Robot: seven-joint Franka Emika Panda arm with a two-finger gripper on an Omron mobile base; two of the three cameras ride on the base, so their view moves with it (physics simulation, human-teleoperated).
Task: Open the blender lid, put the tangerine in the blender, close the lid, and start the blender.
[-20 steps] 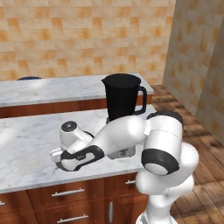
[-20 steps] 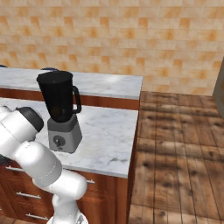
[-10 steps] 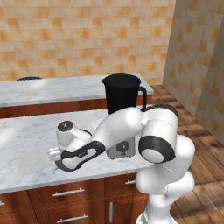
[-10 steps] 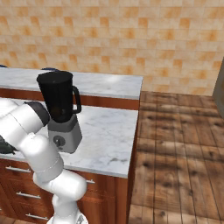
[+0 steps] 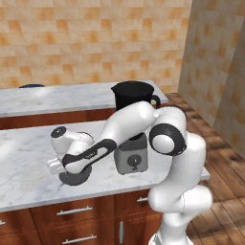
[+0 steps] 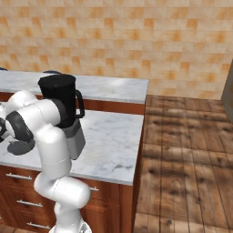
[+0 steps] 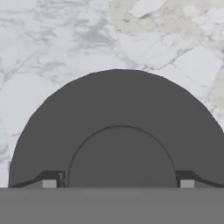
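Two finger tips of the claw point(image 7: 118, 183) stand wide apart, one on each side of the raised centre of the lid point(image 7: 118, 113), and the claw holds it. Directly under it the lid is held above the marble counter point(image 5: 28, 167). To the claw's right stands the blender point(image 5: 131, 143).

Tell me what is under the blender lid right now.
The blender lid is held above the white marble counter, left of the blender. The hand straddles its raised centre. Anything beneath the disc is covered.
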